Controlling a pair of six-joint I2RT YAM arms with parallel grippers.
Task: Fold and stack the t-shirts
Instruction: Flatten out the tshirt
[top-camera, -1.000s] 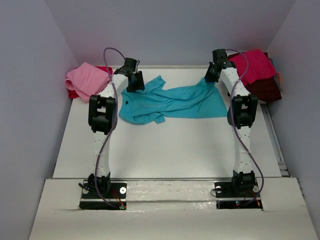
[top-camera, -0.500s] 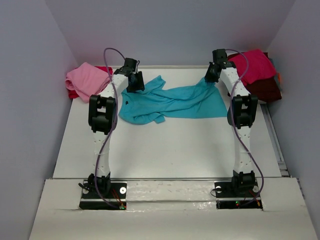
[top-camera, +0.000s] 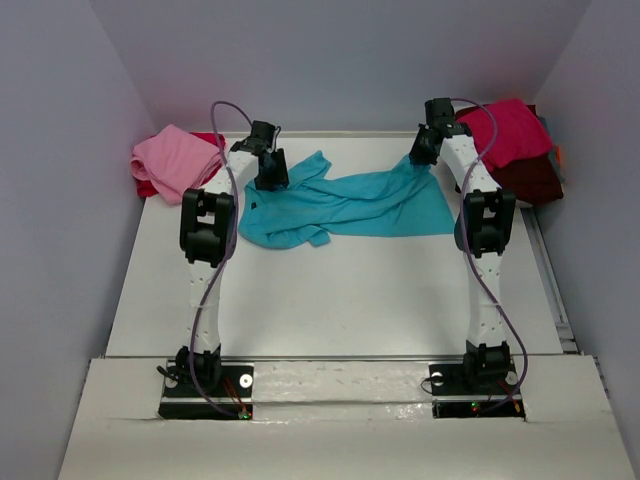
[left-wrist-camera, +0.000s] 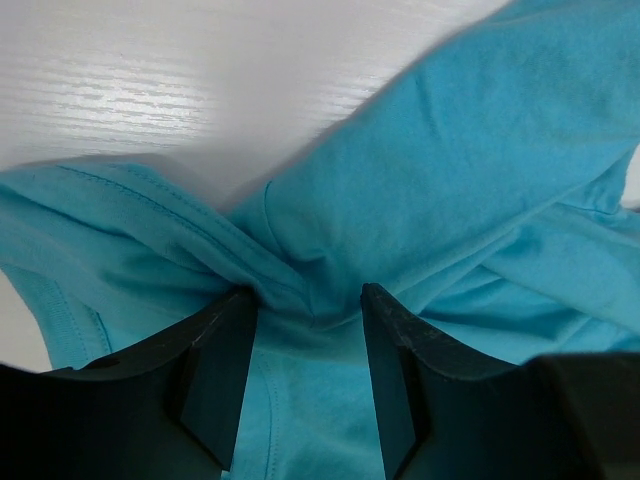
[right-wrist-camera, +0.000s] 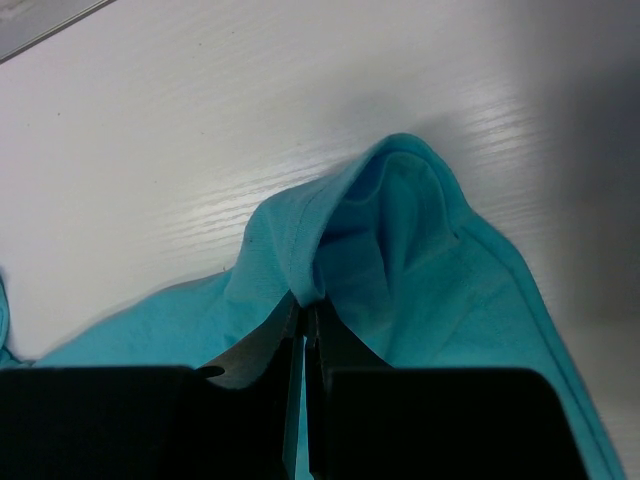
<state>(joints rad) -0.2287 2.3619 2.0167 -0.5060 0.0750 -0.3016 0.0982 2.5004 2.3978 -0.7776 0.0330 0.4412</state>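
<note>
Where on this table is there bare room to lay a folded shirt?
The widest bare patch is the near half of the table, between the left arm and right arm, in front of the turquoise shirt. A thin strip runs behind that shirt. The back corners are crowded: pink shirt left, red pile right.

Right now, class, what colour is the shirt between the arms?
Turquoise t-shirt; best in the top external view.
</note>
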